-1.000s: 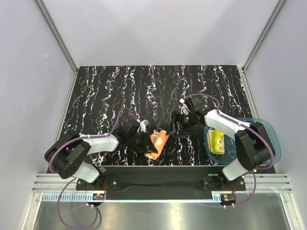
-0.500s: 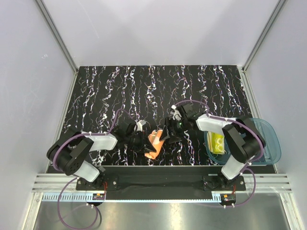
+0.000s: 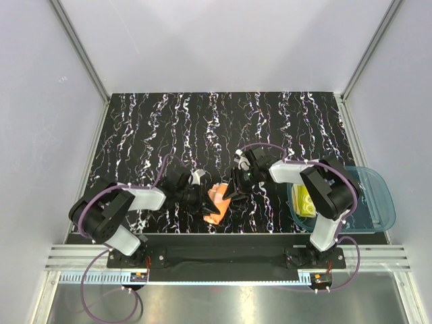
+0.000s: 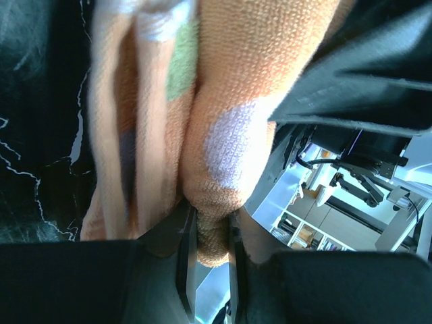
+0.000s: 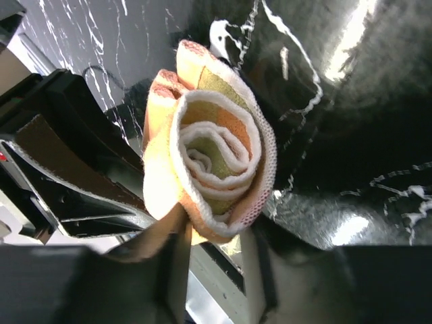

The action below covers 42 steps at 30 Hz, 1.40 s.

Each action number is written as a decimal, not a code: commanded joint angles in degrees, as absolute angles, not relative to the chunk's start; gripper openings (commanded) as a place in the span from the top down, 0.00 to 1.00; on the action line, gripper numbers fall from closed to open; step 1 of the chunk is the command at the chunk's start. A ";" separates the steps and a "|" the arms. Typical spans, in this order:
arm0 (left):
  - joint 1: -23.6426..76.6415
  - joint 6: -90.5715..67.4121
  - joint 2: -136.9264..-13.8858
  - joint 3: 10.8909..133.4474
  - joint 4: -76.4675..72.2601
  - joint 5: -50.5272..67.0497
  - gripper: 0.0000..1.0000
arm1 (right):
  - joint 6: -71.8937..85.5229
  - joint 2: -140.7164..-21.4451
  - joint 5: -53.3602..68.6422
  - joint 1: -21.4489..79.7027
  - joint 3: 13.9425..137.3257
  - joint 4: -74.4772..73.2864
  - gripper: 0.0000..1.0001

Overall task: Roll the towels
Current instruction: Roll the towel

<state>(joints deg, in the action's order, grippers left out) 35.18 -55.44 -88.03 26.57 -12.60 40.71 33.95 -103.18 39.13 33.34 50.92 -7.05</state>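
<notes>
One towel, the yellow towel (image 3: 306,200), is seen lying rolled in the blue tray (image 3: 378,196) at 4 o'clock on the tabletop (image 3: 169,128), so that part is judged complete. The orange towel (image 3: 217,200) is held at 6 o'clock, near the front edge, between the two arms. In the right wrist view its end is shown wound into a tight spiral (image 5: 216,172), so its rolling is judged well advanced; placement remains. The left gripper (image 3: 201,197) is clamped on the towel's 9 o'clock end, a fold being pinched between the fingers. The right gripper (image 3: 234,190) is still open at the 3 o'clock end.
</notes>
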 commanded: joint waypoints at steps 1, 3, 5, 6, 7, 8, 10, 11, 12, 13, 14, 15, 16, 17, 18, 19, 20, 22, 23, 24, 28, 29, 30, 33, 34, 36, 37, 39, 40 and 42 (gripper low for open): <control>35.16 -54.15 -89.04 26.36 -8.62 38.86 0.88 | 33.66 -104.68 38.41 34.28 52.73 -5.18 0.67; 35.16 -51.69 -88.25 27.86 -2.85 36.57 0.81 | 32.88 -104.85 37.10 34.28 53.61 -7.20 0.75; 35.16 -48.89 -86.32 29.00 1.47 32.53 0.71 | 32.35 -105.03 36.22 34.28 54.57 -9.65 0.79; 35.16 -48.08 -85.70 30.40 3.67 31.04 0.66 | 32.00 -105.20 35.78 34.36 55.02 -10.62 0.80; 35.24 -47.29 -84.21 31.02 7.52 28.50 0.63 | 31.56 -105.21 34.73 34.37 55.37 -11.59 0.82; 35.42 -45.89 -83.59 31.63 9.39 27.17 0.59 | 31.29 -105.21 34.19 34.45 55.98 -13.25 0.83; 36.29 -44.57 -81.23 33.92 14.83 22.62 0.56 | 30.59 -105.12 32.61 34.63 56.69 -15.11 0.84; 36.82 -43.43 -80.52 34.88 16.77 20.67 0.54 | 30.24 -105.03 31.91 34.89 57.47 -17.21 0.84; 37.44 -42.81 -79.72 35.85 18.88 18.74 0.52 | 30.06 -105.03 31.47 35.07 57.83 -18.27 0.84; 38.92 -42.37 -78.24 38.21 22.55 15.15 0.51 | 29.71 -105.12 30.42 35.42 58.18 -19.33 0.84; 39.72 -41.67 -77.53 39.28 24.24 13.46 0.50 | 29.45 -105.20 29.80 35.59 58.97 -21.25 0.85; 40.60 -41.49 -76.82 40.51 25.74 11.53 0.50 | 29.27 -105.38 29.27 35.68 59.24 -22.05 0.85; 42.52 -41.40 -75.34 42.69 28.45 8.03 0.49 | 29.18 -105.55 28.66 35.86 59.50 -22.76 0.85; 43.50 -41.31 -74.80 44.02 29.87 5.82 0.49 | 29.18 -105.64 28.30 36.12 59.94 -23.98 0.85; 44.64 -41.31 -74.27 45.25 31.10 3.80 0.48 | 29.09 -105.73 27.95 36.12 60.20 -24.34 0.85; 46.91 -41.31 -73.48 46.48 33.46 0.21 0.48 | 29.09 -105.65 27.51 36.38 60.29 -24.87 0.85; 48.24 -41.13 -73.13 48.93 34.36 -2.43 0.48 | 29.09 -105.73 27.34 36.65 60.82 -25.57 0.85; 52.01 -40.78 -72.95 51.23 36.12 -7.09 0.47 | 29.27 -105.82 26.81 36.91 61.34 -26.36 0.85; 53.25 -40.17 -73.04 52.72 36.30 -8.16 0.47 | 29.09 -105.82 26.63 37.18 61.96 -27.06 0.86; 54.48 -39.91 -73.56 53.52 36.30 -9.22 0.47 | 29.18 -105.99 26.37 37.35 62.22 -27.42 0.86; 60.01 -39.46 -76.28 55.55 34.72 -10.81 0.47 | 29.09 -106.17 26.02 37.62 63.28 -28.74 0.86; 60.73 -39.64 -76.81 55.72 34.19 -10.81 0.47 | 29.00 -106.26 25.93 37.62 63.37 -28.74 0.87; 61.34 -39.90 -77.51 55.98 33.32 -10.90 0.47 | 29.00 -106.26 25.93 37.70 63.46 -28.91 0.87; 63.10 -40.43 -80.76 56.69 32.87 -11.60 0.48 | 29.09 -105.91 25.84 37.79 63.54 -29.09 0.87; 63.89 -40.52 -82.69 57.39 32.78 -12.21 0.48 | 29.00 -105.82 25.84 37.79 63.54 -29.27 0.87; 64.68 -40.08 -85.59 58.18 32.96 -12.74 0.48 | 28.92 -105.73 25.84 37.79 63.54 -29.36 0.87; 65.21 -40.08 -86.56 58.97 33.13 -13.53 0.48 | 28.74 -105.73 25.84 37.79 63.54 -29.53 0.87; 65.48 -39.99 -89.11 59.50 33.40 -13.71 0.48 | 28.74 -105.73 25.93 37.79 63.37 -29.44 0.87; 65.65 -40.08 -89.64 59.94 33.49 -14.41 0.48 | 28.65 -105.82 25.93 37.79 63.28 -29.53 0.87; 65.74 -40.25 -91.13 59.94 33.49 -14.76 0.48 | 28.56 -105.73 26.10 37.88 63.19 -29.44 0.87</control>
